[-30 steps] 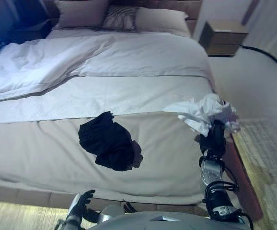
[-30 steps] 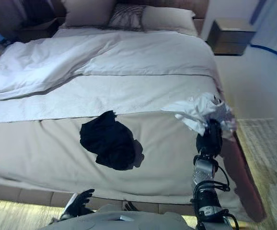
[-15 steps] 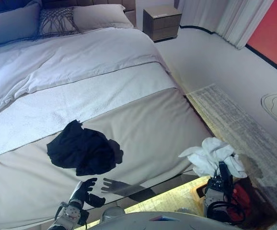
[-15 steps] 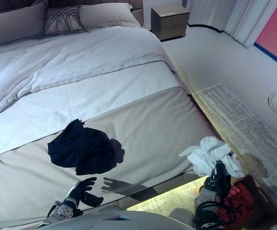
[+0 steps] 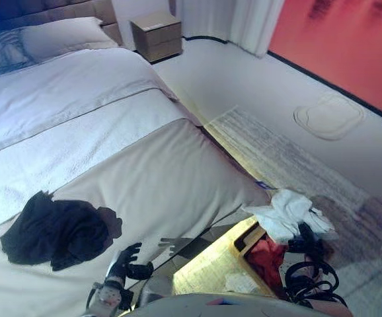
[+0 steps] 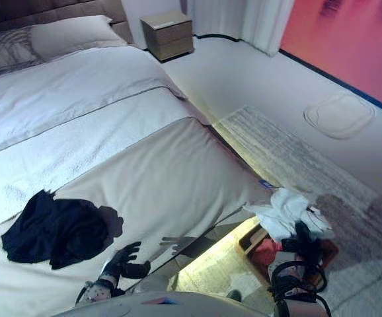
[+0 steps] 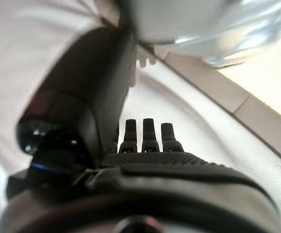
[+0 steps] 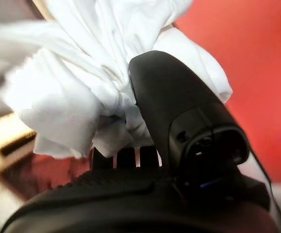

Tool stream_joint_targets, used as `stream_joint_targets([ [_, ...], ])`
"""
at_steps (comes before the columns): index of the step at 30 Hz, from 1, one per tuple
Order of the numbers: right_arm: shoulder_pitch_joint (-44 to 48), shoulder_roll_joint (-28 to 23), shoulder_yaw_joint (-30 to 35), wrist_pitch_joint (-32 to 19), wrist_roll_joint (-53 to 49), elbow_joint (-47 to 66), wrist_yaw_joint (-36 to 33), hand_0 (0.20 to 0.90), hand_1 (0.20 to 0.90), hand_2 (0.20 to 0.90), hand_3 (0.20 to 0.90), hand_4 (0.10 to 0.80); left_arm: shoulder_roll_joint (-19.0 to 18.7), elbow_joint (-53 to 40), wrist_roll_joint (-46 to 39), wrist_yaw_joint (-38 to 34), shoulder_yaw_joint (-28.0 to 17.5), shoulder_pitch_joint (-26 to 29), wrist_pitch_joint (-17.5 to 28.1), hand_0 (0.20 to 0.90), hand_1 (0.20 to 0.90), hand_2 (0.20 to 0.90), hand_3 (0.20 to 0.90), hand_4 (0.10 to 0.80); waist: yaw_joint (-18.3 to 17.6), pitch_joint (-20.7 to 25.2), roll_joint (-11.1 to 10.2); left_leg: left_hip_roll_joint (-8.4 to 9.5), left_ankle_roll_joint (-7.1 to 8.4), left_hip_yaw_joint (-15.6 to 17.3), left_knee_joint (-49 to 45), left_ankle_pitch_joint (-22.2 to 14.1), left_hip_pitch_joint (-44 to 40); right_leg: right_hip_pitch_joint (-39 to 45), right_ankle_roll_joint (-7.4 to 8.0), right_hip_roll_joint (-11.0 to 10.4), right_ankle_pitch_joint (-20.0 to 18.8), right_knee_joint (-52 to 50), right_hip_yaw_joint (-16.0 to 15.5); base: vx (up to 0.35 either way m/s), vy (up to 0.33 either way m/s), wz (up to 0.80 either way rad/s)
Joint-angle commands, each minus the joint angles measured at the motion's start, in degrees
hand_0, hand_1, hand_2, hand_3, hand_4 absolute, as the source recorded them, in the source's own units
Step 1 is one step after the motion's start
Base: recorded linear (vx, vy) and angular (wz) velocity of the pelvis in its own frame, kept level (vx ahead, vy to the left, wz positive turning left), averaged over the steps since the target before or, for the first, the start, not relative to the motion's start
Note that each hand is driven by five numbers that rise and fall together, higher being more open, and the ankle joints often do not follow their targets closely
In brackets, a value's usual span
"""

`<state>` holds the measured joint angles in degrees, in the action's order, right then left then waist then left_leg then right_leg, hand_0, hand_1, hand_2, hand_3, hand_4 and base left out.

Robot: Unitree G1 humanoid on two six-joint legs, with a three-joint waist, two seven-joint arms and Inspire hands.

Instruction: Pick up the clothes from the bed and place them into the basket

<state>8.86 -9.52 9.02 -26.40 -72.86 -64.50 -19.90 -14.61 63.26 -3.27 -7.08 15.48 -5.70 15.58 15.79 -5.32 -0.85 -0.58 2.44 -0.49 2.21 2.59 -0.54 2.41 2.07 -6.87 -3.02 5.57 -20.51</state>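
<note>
From the eye views, the right hand [image 5: 305,236] holds a white garment [image 5: 285,212] above the basket [image 5: 257,254] on the floor beside the bed [image 5: 145,172]; red cloth seems already inside. A black garment [image 5: 52,230] remains on the bed.

Left wrist view: the left hand [image 7: 145,141] idles, fingers straight.

Right wrist view: thumb and fingers pinch the white garment, unreleased.
</note>
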Motion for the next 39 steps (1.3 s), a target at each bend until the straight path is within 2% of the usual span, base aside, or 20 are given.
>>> stream_joint_targets([
  [1, 2.8, -2.6, -0.8, -3.4, 2.3, 1.9, 0.8, 0.3, 0.3, 0.3, 0.2, 0.1, -2.4, 1.8, 1.8, -0.7, 0.1, 2.4, 4.3, 0.9, 0.9, 0.9, 0.9, 0.8, 2.8, 0.2, 1.7, 0.27, 0.77, -1.3, -2.5, 1.5, 7.4, 6.6, 2.94, -1.1, 3.8, -2.8, -4.4, 0.039, 0.013, 0.05],
  [10, 4.1, -6.6, 1.2, -3.2, 1.2, -2.1, 3.0, 0.3, 0.3, 0.3, 0.2, 0.1, -3.3, 4.9, 3.1, -1.1, 0.3, 2.6, 5.5, 0.9, 0.9, 0.9, 0.9, 0.8, 3.7, 0.1, 3.4, 1.04, 2.2, -3.6, -0.1, 3.3, 8.0, 6.6, 2.56, -0.7, 4.2, -1.9, -5.6, 0.015, -0.025, 0.1],
  [18, 5.3, -9.1, 2.5, -1.8, 3.0, -2.1, 3.1, 0.3, 0.3, 0.3, 0.2, 0.1, -2.5, 4.4, 3.0, -0.3, 1.4, 1.3, 6.4, 0.9, 0.9, 0.9, 0.9, 0.8, 3.8, -0.5, 4.1, 0.9, 2.99, -3.9, 0.2, 4.1, 8.8, 6.4, 2.15, -0.3, 4.4, -1.6, -5.9, 0.0, -0.013, 0.02],
  [19, 5.5, -9.3, 2.6, -1.6, 3.2, -2.2, 2.9, 0.42, 0.42, 0.42, 0.34, 0.24, -2.5, 4.3, 2.9, -0.3, 1.4, 1.2, 6.3, 0.9, 0.9, 0.9, 0.9, 0.8, 3.9, -0.5, 4.1, 0.83, 3.1, -3.9, 0.1, 4.2, 9.0, 6.4, 2.13, -0.3, 4.4, -1.5, -6.0, -0.006, -0.021, 0.06],
  [20, 5.5, -9.4, 2.7, -1.4, 3.6, -2.4, 2.6, 0.702, 0.702, 0.702, 0.669, 0.569, -2.5, 4.4, 3.0, -0.4, 1.5, 1.0, 6.3, 0.9, 0.9, 0.9, 0.9, 0.8, 4.0, -0.6, 4.1, 0.77, 3.23, -3.9, 0.0, 4.2, 9.1, 6.5, 2.09, -0.3, 4.4, -1.5, -6.1, 0.003, -0.016, 0.04],
  [21, 5.6, -9.5, 2.7, -1.3, 3.7, -2.6, 2.7, 0.9, 0.9, 0.9, 0.9, 0.8, -2.5, 4.5, 3.0, -0.4, 1.5, 1.0, 6.4, 0.9, 0.9, 0.9, 0.9, 0.8, 4.0, -0.6, 4.2, 0.75, 3.27, -4.0, 0.0, 4.3, 9.1, 6.5, 2.08, -0.3, 4.4, -1.5, -6.1, 0.0, 0.0, 0.0],
  [39, 4.8, -8.5, 1.6, 0.8, 4.7, -6.2, 2.7, 0.9, 0.9, 0.9, 0.9, 0.8, -2.5, 5.5, 2.3, -0.5, 1.3, 0.9, 6.7, 0.9, 0.9, 0.9, 0.9, 0.8, 3.8, -0.5, 4.6, 0.51, 3.6, -3.8, 0.3, 4.4, 7.9, 7.7, 1.49, 0.3, 5.3, -1.8, -6.5, 0.0, 0.0, 0.0],
])
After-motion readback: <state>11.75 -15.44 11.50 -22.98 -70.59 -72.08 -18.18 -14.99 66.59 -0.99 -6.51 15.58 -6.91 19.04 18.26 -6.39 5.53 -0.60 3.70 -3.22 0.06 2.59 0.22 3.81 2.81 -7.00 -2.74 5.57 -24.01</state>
